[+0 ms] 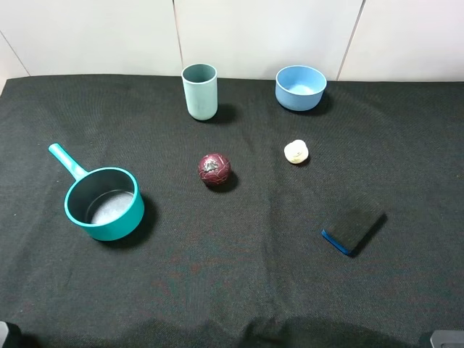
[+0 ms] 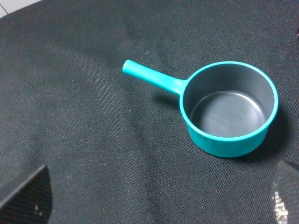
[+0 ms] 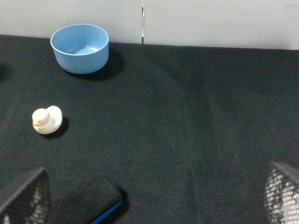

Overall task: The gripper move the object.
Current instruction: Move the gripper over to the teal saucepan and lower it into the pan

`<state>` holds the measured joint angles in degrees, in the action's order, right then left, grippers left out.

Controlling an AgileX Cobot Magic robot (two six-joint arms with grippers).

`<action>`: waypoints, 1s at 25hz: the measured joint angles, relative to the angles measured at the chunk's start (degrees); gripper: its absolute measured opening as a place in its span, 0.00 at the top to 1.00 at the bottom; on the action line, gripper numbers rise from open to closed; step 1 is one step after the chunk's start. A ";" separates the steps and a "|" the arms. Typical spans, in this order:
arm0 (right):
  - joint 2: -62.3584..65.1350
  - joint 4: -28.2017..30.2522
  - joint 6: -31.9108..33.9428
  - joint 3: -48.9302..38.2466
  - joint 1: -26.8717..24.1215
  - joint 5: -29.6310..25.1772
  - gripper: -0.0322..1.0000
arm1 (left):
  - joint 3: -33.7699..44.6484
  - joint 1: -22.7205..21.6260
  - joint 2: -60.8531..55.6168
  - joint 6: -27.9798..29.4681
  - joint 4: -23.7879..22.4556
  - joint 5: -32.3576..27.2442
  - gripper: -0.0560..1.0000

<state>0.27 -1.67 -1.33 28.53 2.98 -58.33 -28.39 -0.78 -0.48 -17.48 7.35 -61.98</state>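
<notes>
Both pairs of jaws gape wide; round teal saucepan (image 1: pixel 104 208) rests on woven cloth (image 1: pixel 239 279).

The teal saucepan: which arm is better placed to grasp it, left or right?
Left. The saucepan stands at the left of the high view and shows in the left wrist view; the right one shows only bowl, duck, dark block.

Laid out before me on the black cloth (image 1: pixel 239 290), six items, all apart from one another:
1. teal saucepan (image 1: pixel 116 225), left side, upright, grey inside, handle pointing far-left
2. pale-teal cup (image 1: pixel 199 90), upright, far edge
3. light-blue bowl (image 1: pixel 300 87), far edge, right of the cup
4. dark red ball (image 1: pixel 214 169), centre
5. small cream-white lump (image 1: pixel 296 151), right of the ball
6. black block (image 1: pixel 353 227) with a blue edge, right side, nearest me
</notes>
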 joint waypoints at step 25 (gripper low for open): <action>0.00 -0.06 0.00 0.00 0.00 0.00 0.30 | 0.00 0.00 0.00 0.00 0.00 0.00 0.01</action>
<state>0.27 -1.74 -1.33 28.53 2.98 -58.33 -28.39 -0.78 -0.48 -17.48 7.35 -61.98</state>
